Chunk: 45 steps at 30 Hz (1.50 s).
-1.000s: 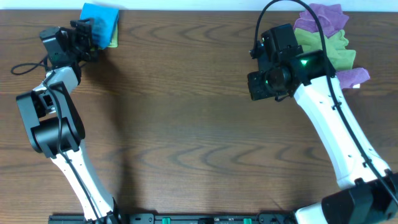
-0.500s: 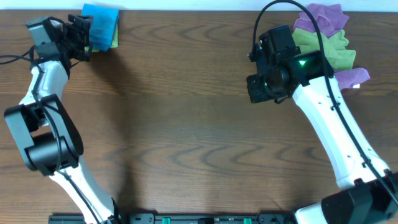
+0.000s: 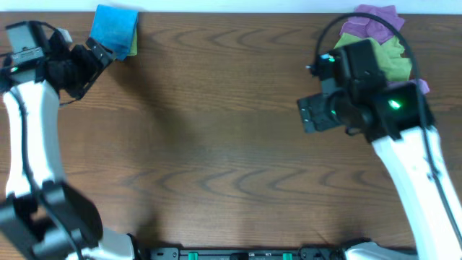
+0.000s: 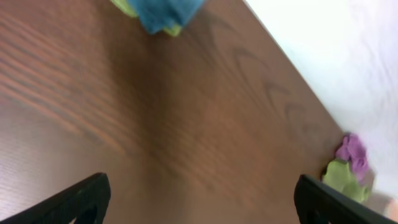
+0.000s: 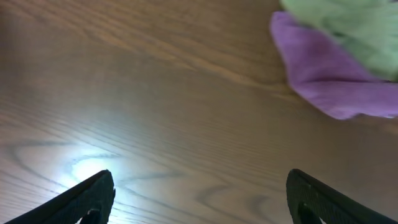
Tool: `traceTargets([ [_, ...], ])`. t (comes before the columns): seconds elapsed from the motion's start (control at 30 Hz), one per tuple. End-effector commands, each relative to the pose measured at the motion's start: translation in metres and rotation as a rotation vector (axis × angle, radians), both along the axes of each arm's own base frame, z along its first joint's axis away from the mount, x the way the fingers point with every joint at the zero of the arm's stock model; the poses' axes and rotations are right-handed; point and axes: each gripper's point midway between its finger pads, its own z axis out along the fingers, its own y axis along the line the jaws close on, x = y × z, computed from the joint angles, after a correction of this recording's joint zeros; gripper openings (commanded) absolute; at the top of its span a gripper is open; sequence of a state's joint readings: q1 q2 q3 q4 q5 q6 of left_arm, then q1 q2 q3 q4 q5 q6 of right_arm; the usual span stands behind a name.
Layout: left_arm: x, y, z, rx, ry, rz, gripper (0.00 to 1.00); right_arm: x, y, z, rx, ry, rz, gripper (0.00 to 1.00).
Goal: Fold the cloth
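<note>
The blue cloth (image 3: 115, 27) lies at the far left corner of the desk (image 3: 231, 144) as a neat, squared packet. It rests on a yellow-green cloth (image 3: 132, 46), of which only an edge shows. Judged from that tidy shape, the folding of this piece looks finished and it has been put away on a small stack.

The left tool (image 4: 205, 204) hangs just beside the stack, to its near left and apart from it. Its fingers stand wide apart with nothing between them.

At the far right corner sits a loose heap of a purple cloth (image 3: 375, 17) and a green cloth (image 3: 394, 59), rumpled and overlapping, with more purple showing at the heap's near right edge. None of it looks folded, so that seems to be the work left. How many pieces the heap holds cannot be told.

The right tool (image 5: 202, 200) hovers over bare wood to the near left of the heap. It is also spread open and holding nothing, and the purple edge lies just ahead of it in the wrist view.

No cloth lies in the middle of the desk. The job seems to stand between pieces: at least one is done, and the next has yet to be pulled from the heap, spread flat and folded.
</note>
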State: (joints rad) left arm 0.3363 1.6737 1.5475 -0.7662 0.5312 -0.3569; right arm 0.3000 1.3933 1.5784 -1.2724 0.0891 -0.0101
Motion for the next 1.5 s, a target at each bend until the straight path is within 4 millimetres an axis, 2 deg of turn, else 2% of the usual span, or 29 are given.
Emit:
traceTargets([
  [0.0, -0.03, -0.007, 0.046, 0.175, -0.097, -0.111, 0.95, -0.009, -0.018, 0.026, -0.046, -0.082, 0.002, 0.9],
  [0.2, -0.087, -0.039, 0.116, 0.29, -0.26, -0.163, 0.95, -0.046, -0.035, 0.058, -0.031, -0.184, -0.019, 0.92],
  [0.27, -0.107, -0.052, 0.127, 0.337, -0.299, -0.183, 0.95, -0.06, -0.042, 0.067, -0.045, -0.233, -0.013, 0.93],
  [0.4, -0.141, -0.075, 0.119, 0.403, -0.325, -0.246, 0.95, -0.085, -0.053, 0.067, -0.057, -0.295, -0.012, 0.98],
  [0.57, -0.169, -0.088, 0.104, 0.424, -0.353, -0.295, 0.95, -0.104, -0.064, 0.049, -0.077, -0.334, -0.032, 0.99],
  [0.87, -0.179, -0.092, 0.104, 0.386, -0.352, -0.282, 0.95, -0.108, -0.065, 0.046, -0.081, -0.333, -0.035, 0.99],
  [1.3, -0.183, -0.092, 0.098, 0.202, -0.263, -0.114, 0.96, -0.108, -0.065, 0.046, -0.081, -0.331, -0.035, 0.99],
  [1.37, -0.184, -0.09, 0.097, 0.213, -0.256, -0.11, 0.95, -0.108, -0.065, 0.046, -0.081, -0.331, -0.034, 0.99],
  [1.47, -0.184, -0.072, 0.092, 0.296, -0.226, -0.042, 0.95, -0.108, -0.065, 0.046, -0.081, -0.331, -0.034, 0.99],
])
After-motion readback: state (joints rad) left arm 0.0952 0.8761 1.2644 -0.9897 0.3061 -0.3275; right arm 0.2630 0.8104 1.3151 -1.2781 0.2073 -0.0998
